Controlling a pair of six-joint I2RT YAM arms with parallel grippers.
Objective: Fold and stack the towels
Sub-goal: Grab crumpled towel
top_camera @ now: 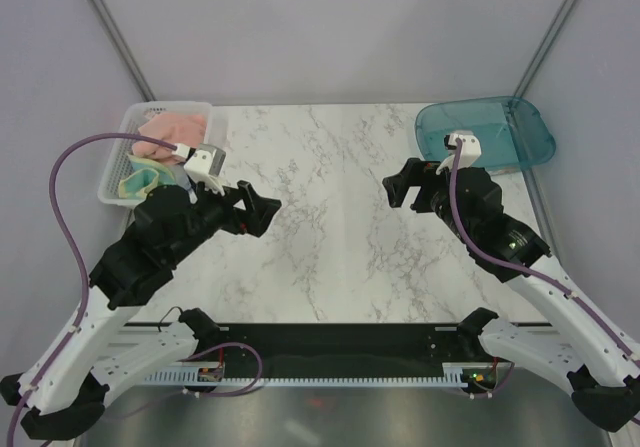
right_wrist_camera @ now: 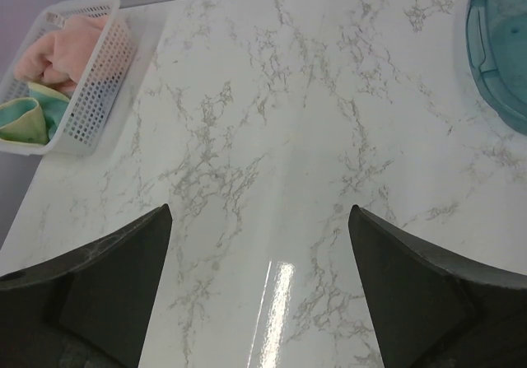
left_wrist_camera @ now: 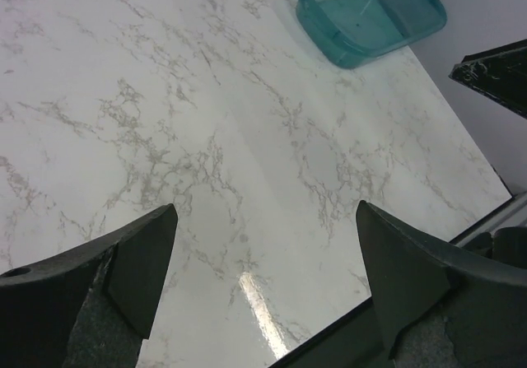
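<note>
The salmon-pink towel lies crumpled in a white perforated basket at the table's far left, with the pale-yellow and teal towel in front of it. Both show in the right wrist view, pink and yellow-teal. The grey-blue towel is partly in view in the basket. My left gripper is open and empty over the left-centre of the marble table, right of the basket. My right gripper is open and empty over the right-centre. Its view shows only bare marble between the fingers.
A teal translucent tray sits at the far right corner, also in the left wrist view and at the right wrist view's edge. The basket stands against the left table edge. Grey walls enclose the table.
</note>
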